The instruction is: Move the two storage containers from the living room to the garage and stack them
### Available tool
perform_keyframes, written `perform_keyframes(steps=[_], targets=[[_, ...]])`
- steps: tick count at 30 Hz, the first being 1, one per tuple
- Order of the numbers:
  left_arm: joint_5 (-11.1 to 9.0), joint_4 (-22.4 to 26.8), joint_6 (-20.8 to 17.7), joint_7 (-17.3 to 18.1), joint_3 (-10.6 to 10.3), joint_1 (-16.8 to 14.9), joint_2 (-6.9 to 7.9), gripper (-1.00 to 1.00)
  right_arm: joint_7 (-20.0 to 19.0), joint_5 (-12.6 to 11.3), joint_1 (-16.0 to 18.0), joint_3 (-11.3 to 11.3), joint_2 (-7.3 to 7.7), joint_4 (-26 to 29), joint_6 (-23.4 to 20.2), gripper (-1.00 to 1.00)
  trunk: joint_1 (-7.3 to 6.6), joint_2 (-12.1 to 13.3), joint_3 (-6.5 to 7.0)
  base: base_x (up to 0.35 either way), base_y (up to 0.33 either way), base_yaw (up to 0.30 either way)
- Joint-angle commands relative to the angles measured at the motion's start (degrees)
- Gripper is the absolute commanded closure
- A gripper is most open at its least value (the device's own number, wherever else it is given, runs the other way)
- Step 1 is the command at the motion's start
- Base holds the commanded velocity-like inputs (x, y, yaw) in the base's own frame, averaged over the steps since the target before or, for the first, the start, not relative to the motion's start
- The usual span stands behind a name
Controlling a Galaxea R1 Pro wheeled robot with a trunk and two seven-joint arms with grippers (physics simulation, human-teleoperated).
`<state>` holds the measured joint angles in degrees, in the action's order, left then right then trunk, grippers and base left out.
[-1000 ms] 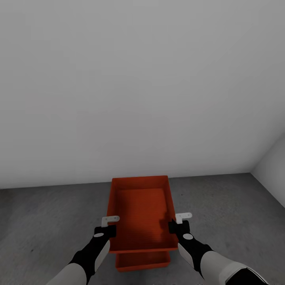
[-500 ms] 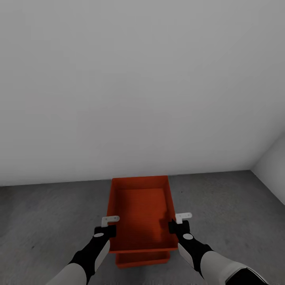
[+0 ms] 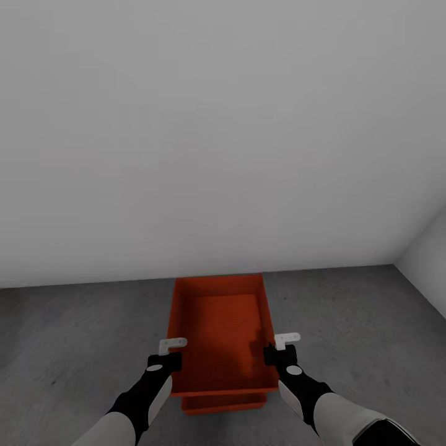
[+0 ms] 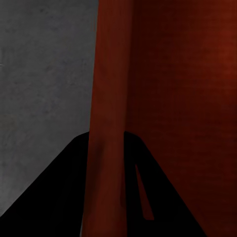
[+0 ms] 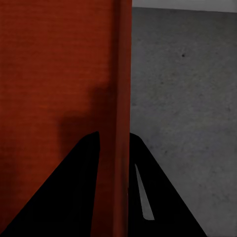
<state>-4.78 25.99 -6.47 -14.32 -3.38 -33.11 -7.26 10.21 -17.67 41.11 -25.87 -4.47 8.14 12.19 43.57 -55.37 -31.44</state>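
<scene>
1. The upper bin (image 3: 220, 328) is sitting at six o'clock in the head view, long axis running toward twelve o'clock; it is open-topped, orange-red and empty.
2. The lower bin (image 3: 223, 402) is peeking out beneath the upper bin's near edge at six o'clock, lying on the floor (image 3: 359, 334); whether the two bins are touching I cannot tell.
3. The left gripper (image 3: 168, 354) is straddling the upper bin's nine-o'clock wall near its near end; in the left wrist view the left gripper (image 4: 109, 163) is showing one dark finger on each side of the upper bin (image 4: 173, 98), its wall between them, so it is clamped on that wall.
4. The right gripper (image 3: 280, 350) is straddling the three-o'clock wall at the matching spot; in the right wrist view the right gripper (image 5: 114, 153) is likewise pinching the wall of the upper bin (image 5: 59, 64) between its two fingers.
5. Both forearms are reaching in from six o'clock, black sleeves with white shells.
6. The floor (image 5: 187, 89) is showing dark grey and rough; it is spreading at nine and three o'clock of the bins.
7. A white wall (image 3: 217, 136) is rising just beyond the bins at twelve o'clock; a second wall (image 3: 427, 254) is meeting it at three o'clock, forming a corner.
</scene>
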Motion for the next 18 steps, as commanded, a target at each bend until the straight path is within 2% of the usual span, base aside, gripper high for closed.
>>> perform_keyframes(steps=[1,7,18], targets=[[0.82,0.3,0.67,-3.69,1.51,-0.02,0.76,1.0,-0.01,-2.46,0.02,2.4,-0.01,0.03,-0.06,1.0,0.0,-0.04,-0.05,0.0,0.0,0.156],[0.83,0.35,0.67,-3.69,1.49,-0.02,0.76,1.0,-0.01,-2.46,0.02,2.4,-0.01,0.03,-0.06,1.0,0.0,-0.04,-0.06,0.0,0.0,0.188],[0.82,0.38,0.67,-3.69,1.5,-0.01,0.76,1.0,-0.05,-2.46,0.02,2.4,-0.01,0.03,-0.06,1.0,0.0,-0.04,-0.06,0.0,0.0,0.02]])
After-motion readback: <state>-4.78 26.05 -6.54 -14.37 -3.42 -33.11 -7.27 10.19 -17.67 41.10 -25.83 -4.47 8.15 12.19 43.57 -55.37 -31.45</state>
